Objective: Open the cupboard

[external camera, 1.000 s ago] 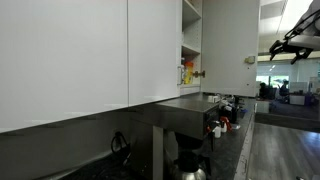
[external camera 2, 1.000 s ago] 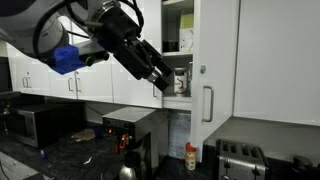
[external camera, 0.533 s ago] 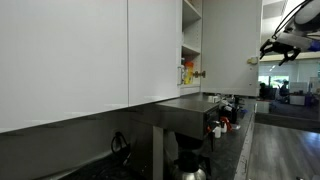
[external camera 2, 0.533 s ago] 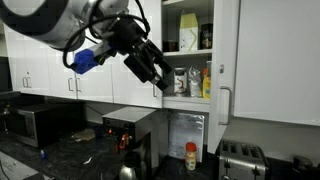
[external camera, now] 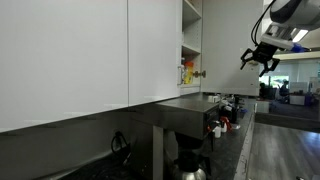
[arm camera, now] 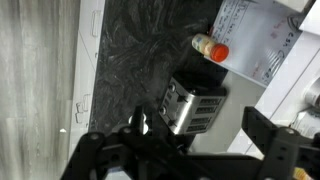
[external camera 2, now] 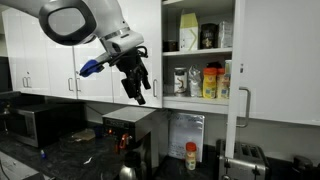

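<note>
Looking from the cupboard [external camera 2: 197, 51], you find your end effector [external camera 2: 137, 95] well apart from it, on the side away from the swung-open door [external camera 2: 242, 60], fingers spread wide, holding nothing. The door's handle [external camera 2: 243, 105] stands upright, across the cupboard from the end effector.

Labels on the containers in the cupboard and the spice jar.

We see white wall cabinets [external camera 2: 45, 60] over the worktop's back edge | dark speckled worktop [arm camera: 130, 40] | microwave [external camera 2: 40, 122] at its left end in an exterior view | silver toaster [external camera 2: 240, 160] toward its right end | bright windows [external camera: 295, 90] beyond its far end, lighting the room.
</note>
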Tool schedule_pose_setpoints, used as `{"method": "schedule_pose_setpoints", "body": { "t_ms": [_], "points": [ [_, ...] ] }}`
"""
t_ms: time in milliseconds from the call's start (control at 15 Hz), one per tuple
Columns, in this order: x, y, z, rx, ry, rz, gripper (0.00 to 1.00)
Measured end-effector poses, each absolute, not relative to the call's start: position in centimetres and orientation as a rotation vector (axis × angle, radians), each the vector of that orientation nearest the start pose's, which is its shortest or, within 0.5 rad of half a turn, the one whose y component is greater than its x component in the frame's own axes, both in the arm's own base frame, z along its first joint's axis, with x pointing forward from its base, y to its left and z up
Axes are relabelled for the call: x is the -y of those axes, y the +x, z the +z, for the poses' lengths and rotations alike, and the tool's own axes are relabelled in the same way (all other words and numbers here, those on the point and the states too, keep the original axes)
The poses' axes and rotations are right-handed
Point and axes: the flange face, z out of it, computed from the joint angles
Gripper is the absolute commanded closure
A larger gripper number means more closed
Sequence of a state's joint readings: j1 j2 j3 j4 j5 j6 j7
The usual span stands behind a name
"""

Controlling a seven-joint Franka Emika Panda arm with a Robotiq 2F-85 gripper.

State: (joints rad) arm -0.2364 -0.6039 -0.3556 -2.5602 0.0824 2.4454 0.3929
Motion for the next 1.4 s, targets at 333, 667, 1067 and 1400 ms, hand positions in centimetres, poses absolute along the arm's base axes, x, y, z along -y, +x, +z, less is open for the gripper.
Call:
{"method": "schedule_pose_setpoints", "body": {
  "t_ms": [333, 667, 1067, 1400],
  "points": [
    [22.0, 33.4, 50.5, -1.198, -2.579, -0.384, 0.00],
    [20.1, 33.2, 51.5, -0.886, -2.646, -0.184, 0.00],
    [17.6, 34.1, 51.7, -0.525, -2.699, 0.017, 0.00],
    [16.3, 35.3, 51.1, -0.355, -2.726, 0.107, 0.00]
  ]
}}
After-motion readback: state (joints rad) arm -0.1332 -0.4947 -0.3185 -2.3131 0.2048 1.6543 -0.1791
